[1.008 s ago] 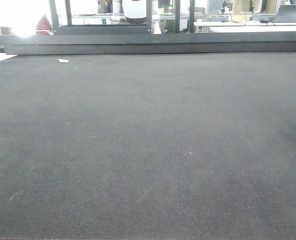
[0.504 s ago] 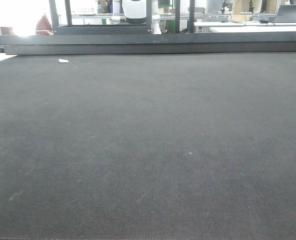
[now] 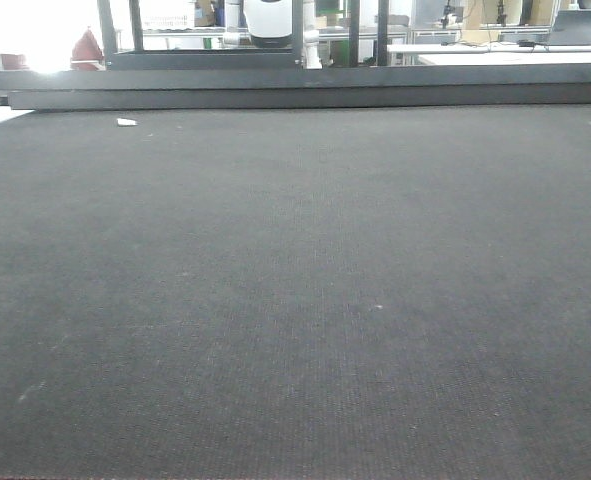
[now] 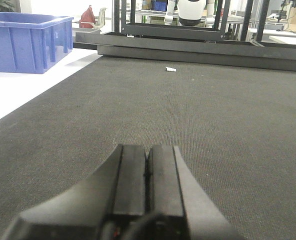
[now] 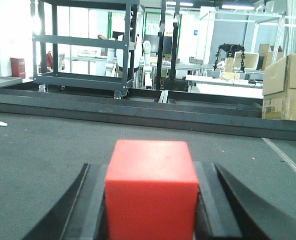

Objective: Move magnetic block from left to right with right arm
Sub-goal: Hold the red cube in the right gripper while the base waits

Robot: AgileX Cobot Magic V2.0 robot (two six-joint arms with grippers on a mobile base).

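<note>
The dark woven mat (image 3: 295, 300) runs bare across the front view, with only a small white scrap (image 3: 127, 122) lying near its far left edge, just short of the low dark rail (image 3: 305, 97) that closes the back. Beyond the rail stands a metal rack (image 5: 85, 50), and to the right of it a stack of cardboard boxes (image 5: 285, 90), well apart from the working area. A blue bin (image 4: 27, 42) sits off the mat on the white surface at the left. The left gripper (image 4: 146, 170) hangs low over the mat, its jaws pressed together with nothing between them. The right gripper (image 5: 152, 200) is pinching the red block (image 5: 152, 187), its jaws closed against the block's two side faces. The block sits squarely: one flat face looks straight back at the wrist camera, its top face is level, and its edges run upright and across (being a cube, it has no long axis to speak of). Whether it rests on the mat or is lifted clear cannot be told from this view. The mat between it and the rail is open.
</note>
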